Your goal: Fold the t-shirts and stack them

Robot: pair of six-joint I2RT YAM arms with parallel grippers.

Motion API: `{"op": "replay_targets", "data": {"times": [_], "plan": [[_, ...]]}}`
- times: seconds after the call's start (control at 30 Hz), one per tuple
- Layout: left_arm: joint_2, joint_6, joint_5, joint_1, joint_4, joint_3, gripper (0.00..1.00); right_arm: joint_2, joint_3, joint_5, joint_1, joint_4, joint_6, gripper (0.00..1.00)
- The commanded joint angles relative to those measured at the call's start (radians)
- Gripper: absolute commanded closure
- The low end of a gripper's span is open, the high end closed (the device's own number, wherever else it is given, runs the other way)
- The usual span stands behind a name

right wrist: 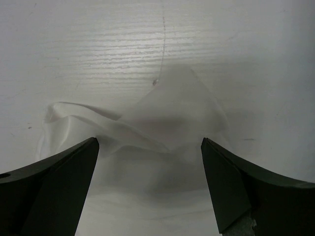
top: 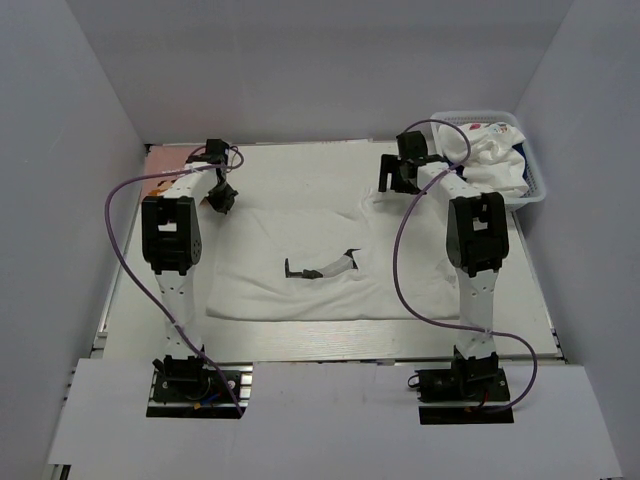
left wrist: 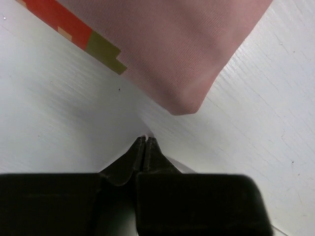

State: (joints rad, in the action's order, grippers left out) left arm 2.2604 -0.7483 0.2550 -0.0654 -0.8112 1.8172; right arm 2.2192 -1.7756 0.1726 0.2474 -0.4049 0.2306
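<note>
A large white t-shirt (top: 300, 265) with a small dark print lies spread flat on the table. My left gripper (top: 222, 197) is at its far left corner, jaws shut (left wrist: 146, 139), with a sliver of the white cloth (left wrist: 59, 123) pinched at the tips. My right gripper (top: 400, 180) hangs over its far right corner, jaws wide open (right wrist: 150, 142) around a rumpled cloth corner (right wrist: 167, 118) without touching it. A folded pink t-shirt (top: 165, 160) with a red and olive print lies at the far left (left wrist: 182, 49). A white tee with coloured marks (top: 485, 135) lies in the basket.
A white lattice basket (top: 538, 190) stands at the far right corner, heaped with white cloth and a dark blue bit (top: 520, 150). White walls close in the table on three sides. Purple cables loop off both arms.
</note>
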Motion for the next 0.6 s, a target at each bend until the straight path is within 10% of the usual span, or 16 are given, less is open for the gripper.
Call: {"op": "replay_targets", "data": {"times": [0.0,0.27,0.4,0.57], "plan": [[-0.028,-0.002,-0.026,0.003,0.009,-0.053,0.99,0.02,-0.068,-0.021,0.006,0.064,-0.074,0.1],[-0.079,0.009,-0.026,0.003,0.03,-0.099,1.0,0.069,-0.064,-0.146,0.006,0.136,-0.111,0.17],[-0.079,0.021,-0.017,0.003,0.03,-0.09,1.0,0.103,-0.09,-0.162,0.007,0.143,-0.125,0.65],[-0.09,0.021,-0.017,0.003,0.03,-0.09,1.0,0.048,-0.03,-0.222,0.004,0.178,-0.146,0.82]]}}
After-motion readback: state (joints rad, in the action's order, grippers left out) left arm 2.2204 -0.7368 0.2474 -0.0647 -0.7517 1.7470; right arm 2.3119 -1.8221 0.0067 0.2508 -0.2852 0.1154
